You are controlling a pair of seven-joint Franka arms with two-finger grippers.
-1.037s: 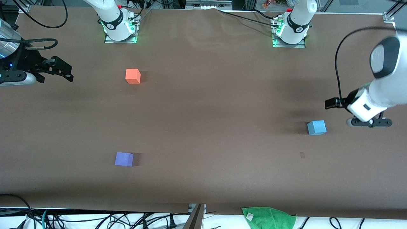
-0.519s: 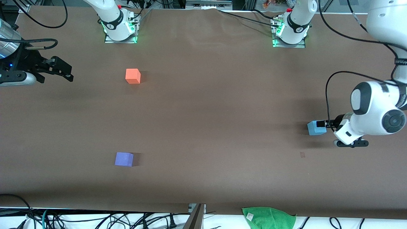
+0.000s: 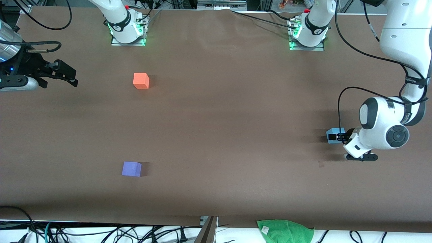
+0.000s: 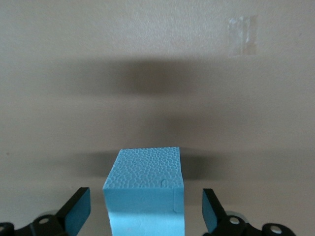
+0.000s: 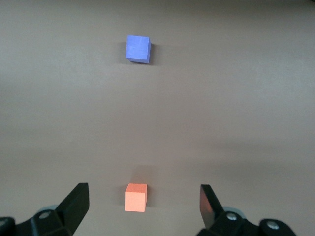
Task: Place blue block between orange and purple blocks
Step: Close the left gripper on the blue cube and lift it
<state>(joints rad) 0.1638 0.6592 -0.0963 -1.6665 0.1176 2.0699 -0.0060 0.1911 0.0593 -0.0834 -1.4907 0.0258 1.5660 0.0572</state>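
Sky-blue, the blue block (image 4: 145, 189) sits between the left claw (image 4: 145, 216)'s spread, untouching fingers (image 4: 78, 210).

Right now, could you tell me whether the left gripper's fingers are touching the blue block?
Apart: the left wrist view shows the open left gripper straddling the blue block, with table visible either side.

The blue block (image 4: 143, 189) looks like matt foam with a pebbled, rough skin. The orange block (image 3: 141, 81) and purple block (image 3: 131, 169) are matt too. The counter (image 3: 216, 118) is dull brown, smooth. The green cloth (image 3: 285, 231) looks fuzzy.
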